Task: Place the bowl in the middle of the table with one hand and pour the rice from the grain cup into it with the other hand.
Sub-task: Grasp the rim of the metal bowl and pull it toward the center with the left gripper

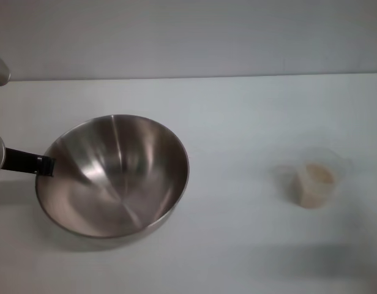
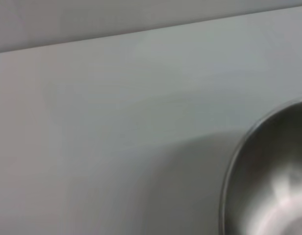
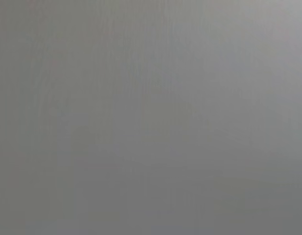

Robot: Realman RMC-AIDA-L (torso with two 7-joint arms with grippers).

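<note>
The left gripper (image 1: 46,165) touches the rim of the bowl (image 1: 115,177), which sits left of the middle of the table (image 1: 237,110); whether it grips cannot be told. Next the bowl probably must go to the middle, nearer the grain cup (image 1: 314,180) of rice (image 1: 316,177).

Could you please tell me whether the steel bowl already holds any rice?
Empty: the large stainless-steel mixing bowl shows only bare metal inside; the pale rice sits in the small clear plastic cup.

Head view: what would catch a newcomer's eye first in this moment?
The bowl dominates, a large shiny steel one tilted on the left half of the table, with the left gripper at its left rim. Far smaller, the grain cup stands alone to the right, holding the rice. The right gripper is not in view.
</note>
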